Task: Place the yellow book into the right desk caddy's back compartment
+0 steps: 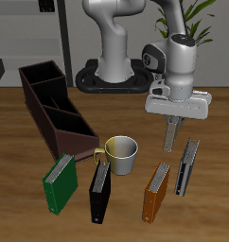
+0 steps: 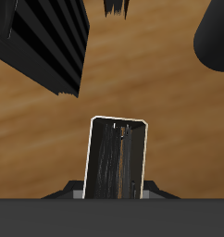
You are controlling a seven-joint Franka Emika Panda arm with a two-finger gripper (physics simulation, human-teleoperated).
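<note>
The yellow book (image 1: 170, 137) hangs upright from my gripper (image 1: 171, 125), lifted off the table between the mug and the dark grey book; it looks dull grey-tan from here. In the wrist view the book (image 2: 116, 159) is seen end-on between the fingers, pale-rimmed with a dark middle. The gripper is shut on it. The right desk caddy (image 1: 56, 109), a long dark maroon box, lies well away across the table. Its back compartment (image 1: 43, 77) is the tall-walled end farthest from the table's front edge and looks empty.
A cream mug (image 1: 121, 153) stands beside the held book, toward the caddy. A dark grey book (image 1: 187, 167) stands on its other side. Orange (image 1: 156, 192), black (image 1: 100, 192) and green (image 1: 60, 182) books stand near the front edge. The robot base (image 1: 112, 71) is behind.
</note>
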